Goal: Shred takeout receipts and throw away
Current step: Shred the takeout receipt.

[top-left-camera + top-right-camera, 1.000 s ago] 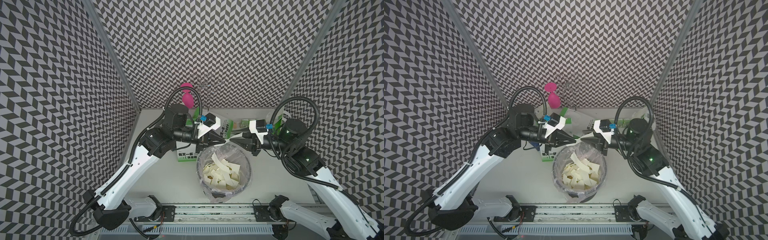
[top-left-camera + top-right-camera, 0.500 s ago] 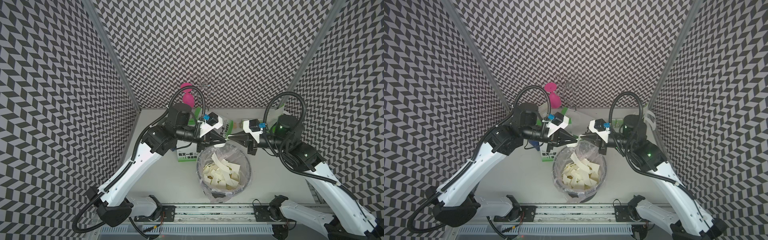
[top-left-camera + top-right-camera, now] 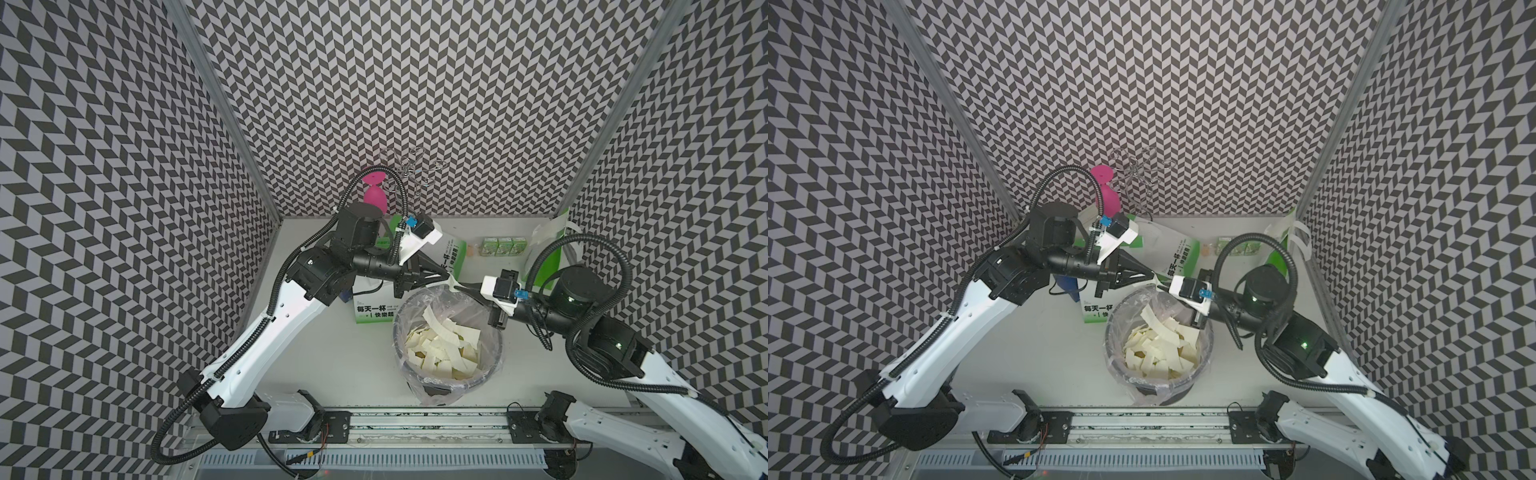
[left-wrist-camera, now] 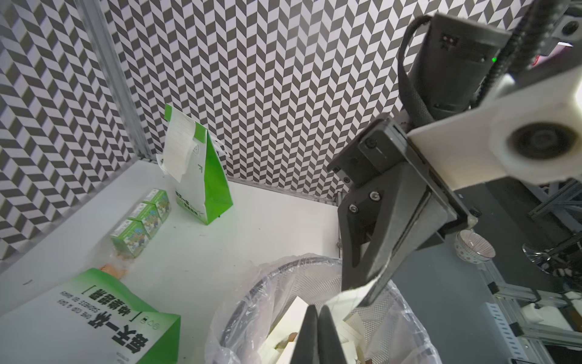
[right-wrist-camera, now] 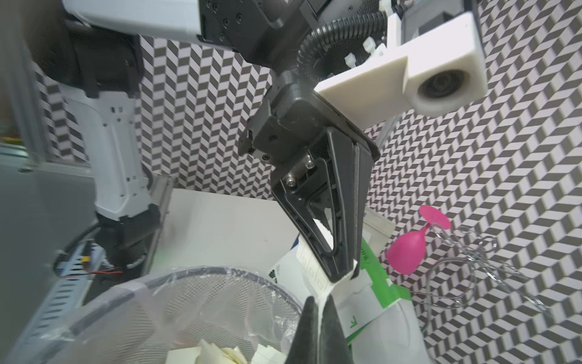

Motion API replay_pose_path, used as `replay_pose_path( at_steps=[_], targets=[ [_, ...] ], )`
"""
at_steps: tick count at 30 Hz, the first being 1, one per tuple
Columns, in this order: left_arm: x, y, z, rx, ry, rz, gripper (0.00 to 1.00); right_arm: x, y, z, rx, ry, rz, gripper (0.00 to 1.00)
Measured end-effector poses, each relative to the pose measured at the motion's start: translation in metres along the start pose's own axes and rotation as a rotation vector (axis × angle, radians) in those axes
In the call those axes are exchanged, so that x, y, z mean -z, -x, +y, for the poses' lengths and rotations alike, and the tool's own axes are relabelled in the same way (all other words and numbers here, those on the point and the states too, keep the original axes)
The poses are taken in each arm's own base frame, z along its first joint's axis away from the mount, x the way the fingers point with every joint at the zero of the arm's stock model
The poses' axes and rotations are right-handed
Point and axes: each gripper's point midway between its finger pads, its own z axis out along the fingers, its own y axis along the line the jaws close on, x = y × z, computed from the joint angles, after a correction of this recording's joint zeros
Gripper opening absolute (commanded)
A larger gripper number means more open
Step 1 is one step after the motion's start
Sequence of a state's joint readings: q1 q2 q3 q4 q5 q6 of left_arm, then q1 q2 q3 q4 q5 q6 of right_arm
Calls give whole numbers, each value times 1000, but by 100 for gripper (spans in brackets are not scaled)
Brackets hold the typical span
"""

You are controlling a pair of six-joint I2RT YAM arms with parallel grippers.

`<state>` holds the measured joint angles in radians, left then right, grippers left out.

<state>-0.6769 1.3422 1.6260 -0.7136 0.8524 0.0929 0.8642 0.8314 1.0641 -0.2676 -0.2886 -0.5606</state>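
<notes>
Jaws pinch receipt (image 4: 349, 294) above bin (image 3: 396, 332) of scraps (image 3: 440, 349).

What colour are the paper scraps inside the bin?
Cream to off-white; the scraps show best in a top view.

A flat green-and-white bag (image 3: 372, 312), lying left of the table's middle, shows large black characters 每天一杯, and under them a line which begins with 快樂. A second flat bag (image 4: 104, 318), nearer to the back edge, carries the same 每天一杯 with a small line "ONE CUP A DAY". On the held receipt (image 5: 315, 274) and on the hanging receipt (image 4: 178, 148) of the standing bag (image 4: 208, 195) in the back right corner, the print is too faint to read.
</notes>
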Motion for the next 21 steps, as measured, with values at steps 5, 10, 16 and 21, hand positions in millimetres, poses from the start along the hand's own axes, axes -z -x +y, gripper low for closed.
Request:
replay_pose_path(
  at_steps=[5, 10, 16, 21],
  targets=[
    [-3, -17, 4, 87, -20, 31, 0, -2, 1, 13, 140, -89, 8, 0],
    [0, -35, 31, 160, 62, 56, 0, 0, 20, 31, 239, -107, -48, 0],
    [6, -40, 46, 187, 116, 60, 0, 11, 30, 13, 231, -203, -66, 0],
    [-2, -52, 31, 195, 69, 80, 0, 18, 26, 1, 151, -218, -13, 0]
  ],
)
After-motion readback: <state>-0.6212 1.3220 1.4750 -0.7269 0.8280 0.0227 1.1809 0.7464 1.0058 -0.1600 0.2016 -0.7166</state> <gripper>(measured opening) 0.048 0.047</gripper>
